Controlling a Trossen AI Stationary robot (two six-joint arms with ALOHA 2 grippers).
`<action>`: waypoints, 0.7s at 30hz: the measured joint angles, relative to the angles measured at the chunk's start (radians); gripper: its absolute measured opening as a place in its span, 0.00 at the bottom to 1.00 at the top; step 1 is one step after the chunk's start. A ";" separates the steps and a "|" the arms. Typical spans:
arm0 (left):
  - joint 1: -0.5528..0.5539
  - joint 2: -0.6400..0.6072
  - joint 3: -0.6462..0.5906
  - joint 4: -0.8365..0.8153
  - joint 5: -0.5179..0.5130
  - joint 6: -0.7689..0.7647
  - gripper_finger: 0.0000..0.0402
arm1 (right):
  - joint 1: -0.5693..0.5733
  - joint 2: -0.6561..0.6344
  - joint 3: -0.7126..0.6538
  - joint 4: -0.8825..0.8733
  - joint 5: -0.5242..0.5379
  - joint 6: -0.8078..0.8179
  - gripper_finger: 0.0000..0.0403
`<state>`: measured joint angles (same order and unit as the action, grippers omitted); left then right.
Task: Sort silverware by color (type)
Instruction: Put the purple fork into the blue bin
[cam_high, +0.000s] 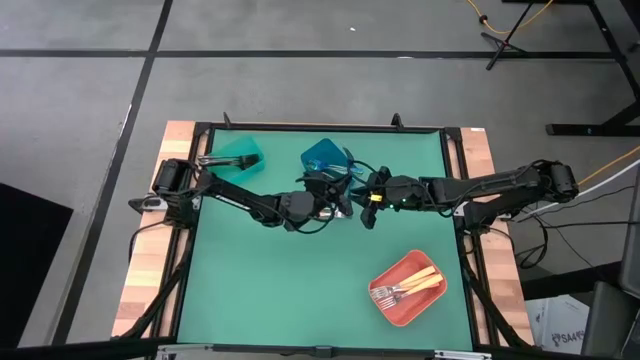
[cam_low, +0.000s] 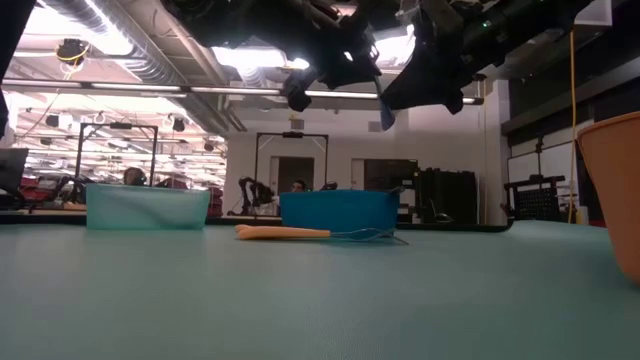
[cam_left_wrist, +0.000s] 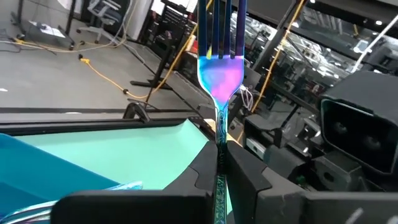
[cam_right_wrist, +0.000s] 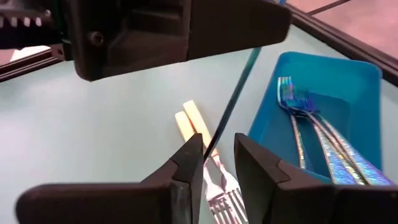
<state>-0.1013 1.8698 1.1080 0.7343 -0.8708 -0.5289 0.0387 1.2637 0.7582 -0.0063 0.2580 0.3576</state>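
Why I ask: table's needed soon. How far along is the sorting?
Done: iridescent blue-teal forks lie in the blue plastic bin, gold-handled forks in the coral-red plastic bin. In hand: the left gripper grips another iridescent fork; its handle passes between the right gripper's fingers. Left: two loose gold-handled forks on the green table.

An iridescent blue-violet metal fork (cam_left_wrist: 219, 74) glints above the green counter (cam_high: 300, 280); gold-handled forks (cam_high: 408, 287) lie in a coral-red plastic bin (cam_high: 383, 300); another bin (cam_low: 338, 210) is blue.
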 joint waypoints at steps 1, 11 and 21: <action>0.000 0.000 0.000 0.000 0.007 0.000 0.04 | 0.000 0.000 0.000 0.000 -0.005 0.000 0.21; -0.006 0.000 0.000 -0.001 0.028 0.019 0.04 | 0.000 0.000 0.000 -0.019 -0.012 -0.019 0.21; -0.021 0.000 0.000 -0.001 0.015 0.019 0.04 | 0.001 0.000 0.000 -0.020 -0.019 -0.044 0.21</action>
<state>-0.1219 1.8698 1.1080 0.7334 -0.8562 -0.5102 0.0395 1.2633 0.7582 -0.0261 0.2394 0.3133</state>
